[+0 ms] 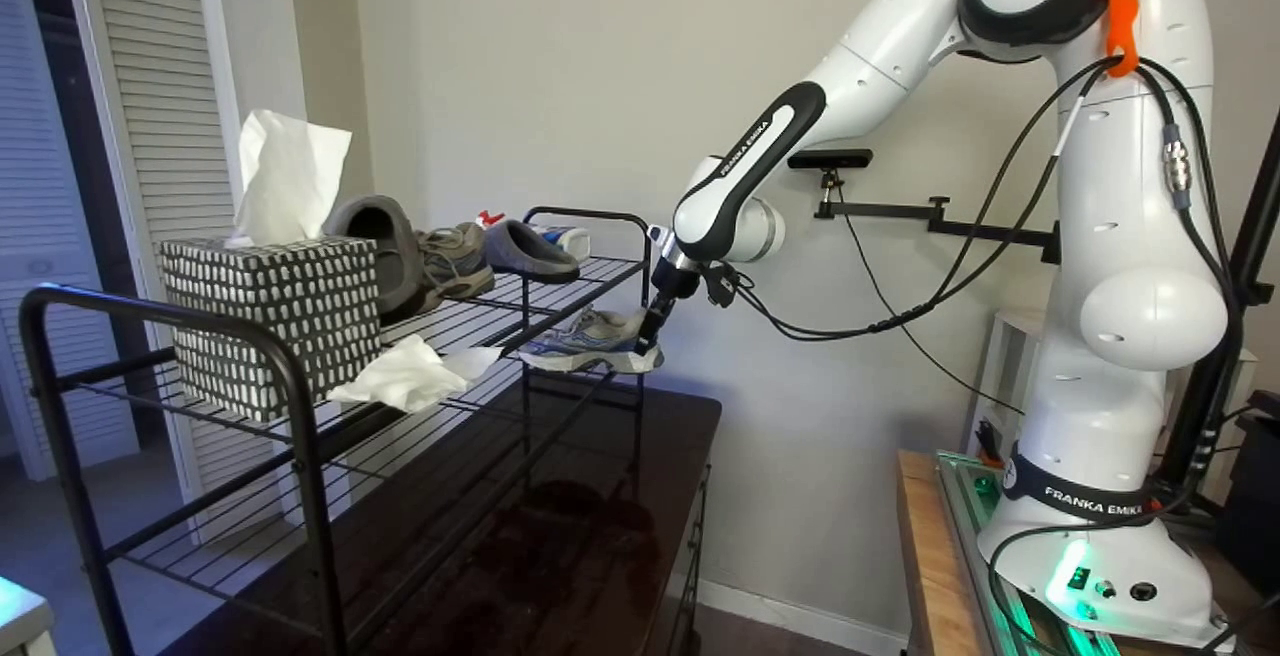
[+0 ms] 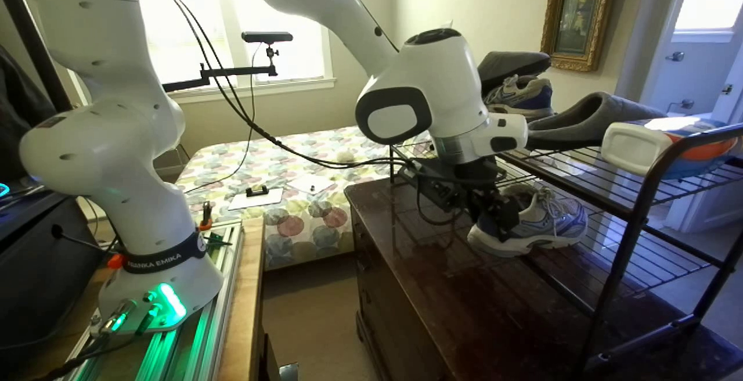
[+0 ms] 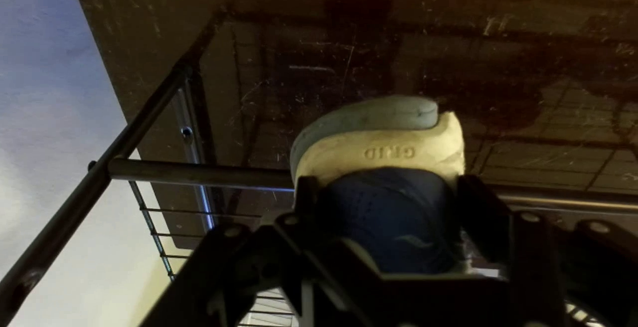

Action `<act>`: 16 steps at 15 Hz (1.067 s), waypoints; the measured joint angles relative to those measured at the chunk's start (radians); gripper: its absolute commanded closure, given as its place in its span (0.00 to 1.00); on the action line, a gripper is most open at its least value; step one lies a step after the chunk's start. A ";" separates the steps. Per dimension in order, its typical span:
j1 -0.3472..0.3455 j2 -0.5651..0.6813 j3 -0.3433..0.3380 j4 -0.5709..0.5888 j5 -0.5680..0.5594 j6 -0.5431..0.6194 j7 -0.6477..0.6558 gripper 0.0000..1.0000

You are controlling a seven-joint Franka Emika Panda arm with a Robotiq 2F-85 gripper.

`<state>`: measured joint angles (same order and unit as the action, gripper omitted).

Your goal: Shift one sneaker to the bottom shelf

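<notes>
The sneaker (image 2: 545, 224), grey with a dark blue heel and pale sole, is held by the fingers (image 3: 482, 220), which are clamped on the two sides of its heel. Its toe points into the black wire rack (image 1: 320, 516), and its heel juts out past the front edge of the bottom shelf (image 2: 633, 259). Whether the sole touches the shelf or hangs just above it, I cannot tell from these views. Below, the rack stands on a dark, glossy bench (image 2: 429, 253). On the upper tier (image 1: 455, 321), higher than the sneaker, a container (image 2: 667, 143) with a white end lies on its side near a grey slipper (image 2: 592, 122). Farther along come the look-alike sneaker (image 1: 457, 261) and another grey slipper (image 1: 395, 256), then a black-and-white box (image 1: 270, 321) with a white tissue (image 1: 290, 181) standing out of its top. A crumpled tissue (image 1: 415, 376) lies just beside the box. Past the bench, a bed (image 2: 290, 224) wears a patterned cover, and a gilt-framed picture (image 2: 580, 15) hangs on the wall (image 2: 493, 15).
</notes>
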<state>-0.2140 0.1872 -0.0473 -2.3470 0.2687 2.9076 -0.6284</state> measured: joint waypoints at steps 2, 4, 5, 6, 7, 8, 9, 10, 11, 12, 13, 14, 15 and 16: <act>-0.001 -0.004 0.016 0.014 0.035 0.000 0.010 0.53; -0.004 -0.005 0.036 0.035 0.104 0.000 0.017 0.53; -0.005 -0.004 0.046 0.048 0.142 0.000 0.023 0.53; -0.005 -0.003 0.053 0.059 0.169 0.000 0.031 0.53; -0.005 -0.002 0.057 0.070 0.187 0.000 0.040 0.53; -0.004 0.002 0.059 0.080 0.193 0.000 0.050 0.53; -0.004 0.007 0.058 0.087 0.193 0.000 0.058 0.53; -0.004 0.014 0.057 0.093 0.191 0.000 0.061 0.53; -0.002 0.021 0.053 0.097 0.180 0.002 0.062 0.53; 0.001 0.029 0.045 0.099 0.163 0.005 0.063 0.53; 0.005 0.037 0.037 0.100 0.144 0.010 0.066 0.53; 0.009 0.046 0.027 0.100 0.127 0.016 0.067 0.53; 0.012 0.055 0.021 0.100 0.116 0.031 0.068 0.53; 0.013 0.064 0.018 0.100 0.110 0.048 0.068 0.53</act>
<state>-0.2006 0.2508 -0.0292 -2.2468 0.3787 2.9556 -0.5609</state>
